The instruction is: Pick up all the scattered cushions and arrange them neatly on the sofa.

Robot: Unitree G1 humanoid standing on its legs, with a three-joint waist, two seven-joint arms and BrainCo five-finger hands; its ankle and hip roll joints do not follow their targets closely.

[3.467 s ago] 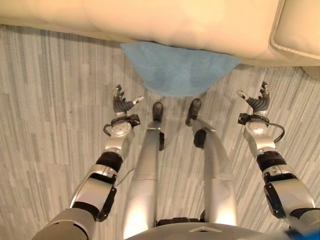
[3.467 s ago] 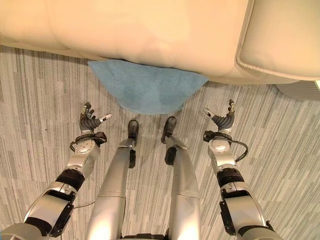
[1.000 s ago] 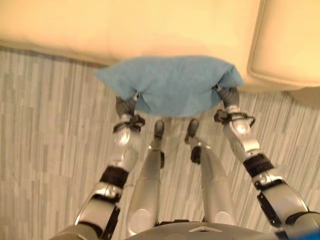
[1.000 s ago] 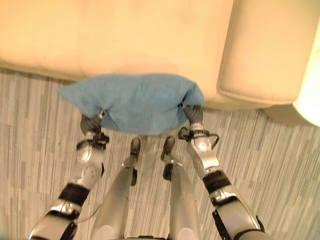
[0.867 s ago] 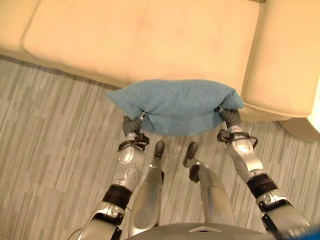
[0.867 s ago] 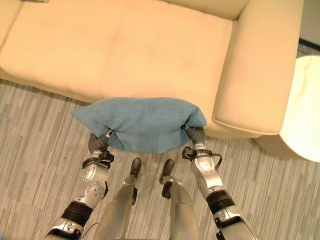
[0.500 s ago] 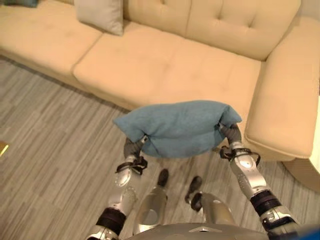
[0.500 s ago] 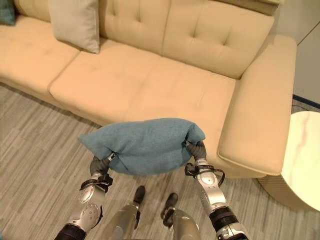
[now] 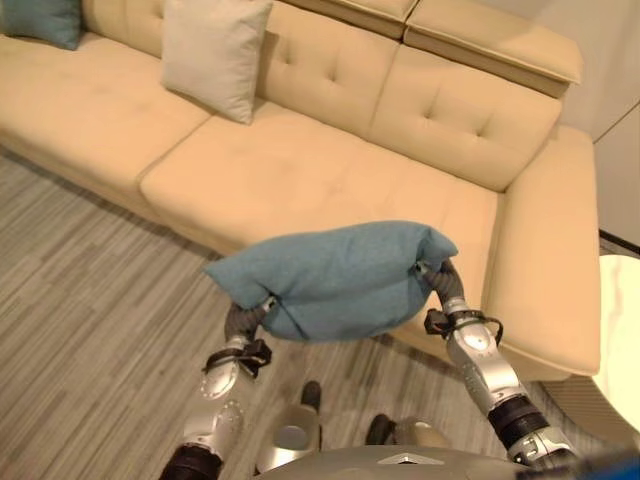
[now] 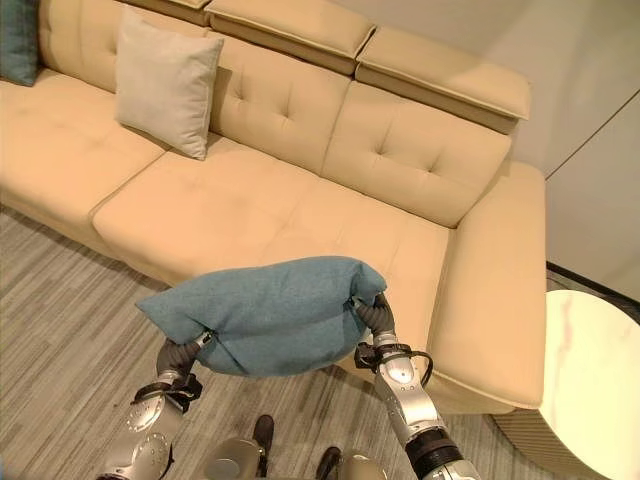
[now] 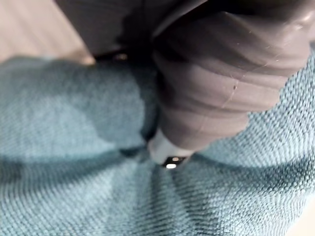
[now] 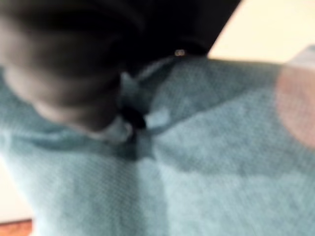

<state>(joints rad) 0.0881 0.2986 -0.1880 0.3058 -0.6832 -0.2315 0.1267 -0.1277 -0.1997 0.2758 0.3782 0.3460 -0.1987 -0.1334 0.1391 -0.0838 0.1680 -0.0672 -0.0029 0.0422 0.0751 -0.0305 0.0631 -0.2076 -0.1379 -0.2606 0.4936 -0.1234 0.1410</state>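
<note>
A blue cushion [image 9: 335, 275] hangs in the air between my two hands, in front of the beige sofa [image 9: 330, 170] and just before its seat edge. My left hand [image 9: 243, 322] is shut on the cushion's left end, and my right hand [image 9: 447, 287] is shut on its right end. In the left wrist view the cloth [image 11: 74, 196] puckers where my left hand [image 11: 216, 88] digs in. The right wrist view shows the same bunching of cloth [image 12: 211, 172] under my right hand [image 12: 64, 73]. Both hands' fingers are mostly buried in the cushion.
A light grey cushion [image 9: 215, 55] leans upright against the sofa back at the left. A teal cushion [image 9: 40, 20] sits further left. The sofa's wide armrest [image 9: 545, 250] is to the right, with a round white table [image 10: 590, 390] beyond it. Grey striped floor [image 9: 90, 300] lies below.
The blue cushion lay on the floor at the sofa's foot with both hands open beside it. Both hands have closed on its ends and lifted it; the camera has tilted up.
</note>
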